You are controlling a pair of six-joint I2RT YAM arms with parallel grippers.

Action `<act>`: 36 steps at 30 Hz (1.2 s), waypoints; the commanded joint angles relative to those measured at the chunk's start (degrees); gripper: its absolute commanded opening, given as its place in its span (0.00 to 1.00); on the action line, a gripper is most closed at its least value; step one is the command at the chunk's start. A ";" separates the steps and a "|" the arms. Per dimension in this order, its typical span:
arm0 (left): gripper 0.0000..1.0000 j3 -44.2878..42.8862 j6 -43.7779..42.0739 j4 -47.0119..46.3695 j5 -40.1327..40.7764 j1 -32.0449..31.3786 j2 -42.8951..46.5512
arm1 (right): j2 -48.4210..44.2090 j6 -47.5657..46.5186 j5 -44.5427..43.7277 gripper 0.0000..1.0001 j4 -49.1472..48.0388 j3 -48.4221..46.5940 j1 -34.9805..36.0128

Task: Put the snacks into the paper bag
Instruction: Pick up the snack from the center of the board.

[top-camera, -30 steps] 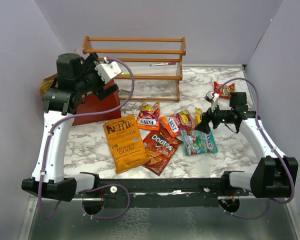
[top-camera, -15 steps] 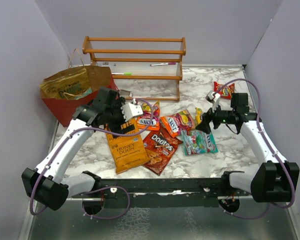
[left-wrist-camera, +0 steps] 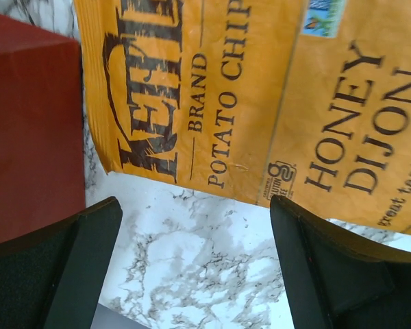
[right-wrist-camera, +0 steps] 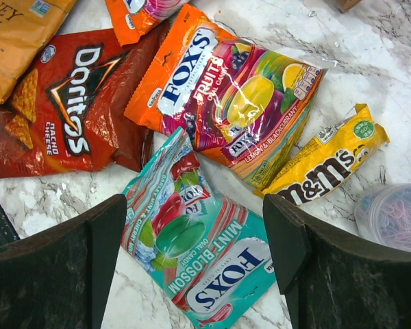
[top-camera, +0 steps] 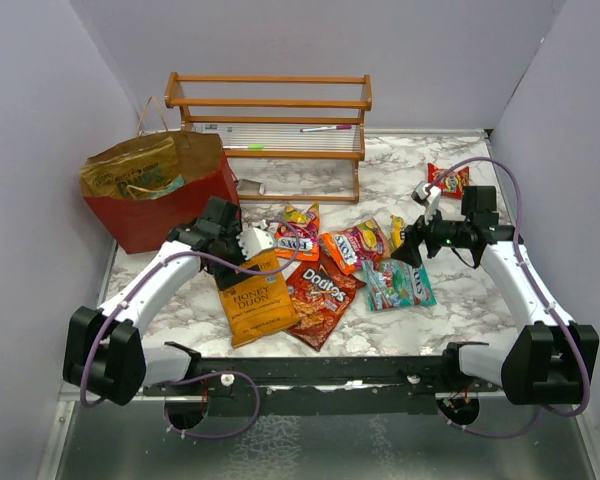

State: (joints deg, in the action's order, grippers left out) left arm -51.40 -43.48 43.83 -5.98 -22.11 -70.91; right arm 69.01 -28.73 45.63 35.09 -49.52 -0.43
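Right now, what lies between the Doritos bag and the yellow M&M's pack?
In the right wrist view, the orange Fox's Fruits pack and the teal Fox's mint pack lie between them.

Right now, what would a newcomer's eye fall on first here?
Bright snacks lie loose in the middle: the orange Kettle bag, with the Doritos and Fox's packs beside it. At back left stands the red paper bag, a tan packet already inside. The left gripper hangs open over the Kettle bag's top edge.
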 commanded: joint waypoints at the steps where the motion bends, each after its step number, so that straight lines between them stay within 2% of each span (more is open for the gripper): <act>1: 0.91 0.48 4.76 -4.49 2.06 3.11 -3.72 | -0.08 0.17 -0.96 0.81 -1.62 0.57 0.26; 6: 0.88 2.15 10.71 -6.22 1.29 4.01 -5.40 | 0.11 0.16 -1.27 0.81 -1.68 0.50 0.25; 15: 0.88 8.33 11.11 -9.91 -2.53 3.89 -5.70 | 0.09 0.12 -1.48 0.81 -1.78 0.51 0.24; 28: 0.86 9.70 8.88 -1.75 -10.96 -0.12 -7.22 | -0.41 0.14 -2.05 0.81 -1.87 0.79 0.22; 36: 0.84 10.21 8.23 1.87 -14.34 -3.53 -4.64 | -0.74 0.17 -2.41 0.81 -1.96 1.06 0.25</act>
State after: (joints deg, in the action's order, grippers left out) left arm -41.78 -34.39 42.11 -15.51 -24.36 -77.67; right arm 69.01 -28.73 44.29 34.70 -49.30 -0.43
